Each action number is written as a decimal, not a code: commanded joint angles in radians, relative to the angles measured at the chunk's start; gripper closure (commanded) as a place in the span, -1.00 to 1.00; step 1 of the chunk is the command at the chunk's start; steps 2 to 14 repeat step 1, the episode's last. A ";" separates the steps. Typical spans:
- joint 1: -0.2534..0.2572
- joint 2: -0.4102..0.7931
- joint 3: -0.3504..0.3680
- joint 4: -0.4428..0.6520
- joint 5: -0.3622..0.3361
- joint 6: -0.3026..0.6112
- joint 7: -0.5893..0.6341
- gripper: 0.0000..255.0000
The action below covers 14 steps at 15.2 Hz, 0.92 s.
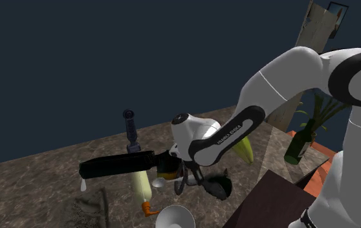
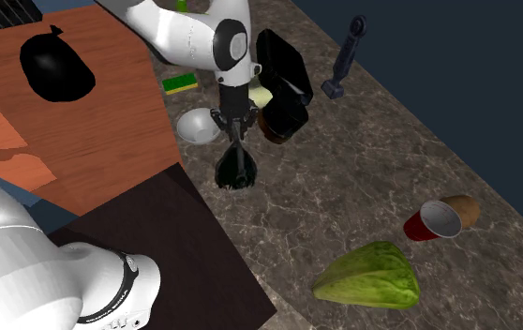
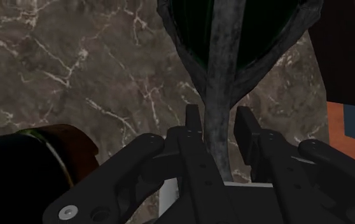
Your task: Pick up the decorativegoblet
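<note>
Clasping the goblet [image 3: 224, 76] stem, seemingly, fingers [image 3: 193, 124] — bowl cut off.

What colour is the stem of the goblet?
Dark, mottled grey; the goblet's stem shows best in the wrist view.

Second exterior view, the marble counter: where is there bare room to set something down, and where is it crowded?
Bare marble lies between the dark goblet, the red cup and the lettuce. It is crowded around the hand: white bowl, green sponge, black container.
</note>
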 commanded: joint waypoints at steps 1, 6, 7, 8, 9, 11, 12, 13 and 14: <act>0.000 -0.007 0.001 0.001 0.002 -0.007 -0.002 1.00; 0.000 -0.007 0.001 0.001 0.002 -0.007 -0.002 1.00; 0.000 -0.007 0.001 0.001 0.002 -0.007 -0.002 1.00; 0.000 -0.007 0.001 0.001 0.002 -0.007 -0.002 1.00; 0.000 -0.007 0.001 0.001 0.002 -0.007 -0.002 1.00; 0.000 -0.007 0.001 0.001 0.002 -0.007 -0.002 1.00; 0.000 -0.007 0.001 0.001 0.002 -0.007 -0.002 1.00; 0.000 -0.007 0.001 0.001 0.002 -0.007 -0.002 1.00; 0.000 -0.007 0.001 0.001 0.002 -0.007 -0.002 1.00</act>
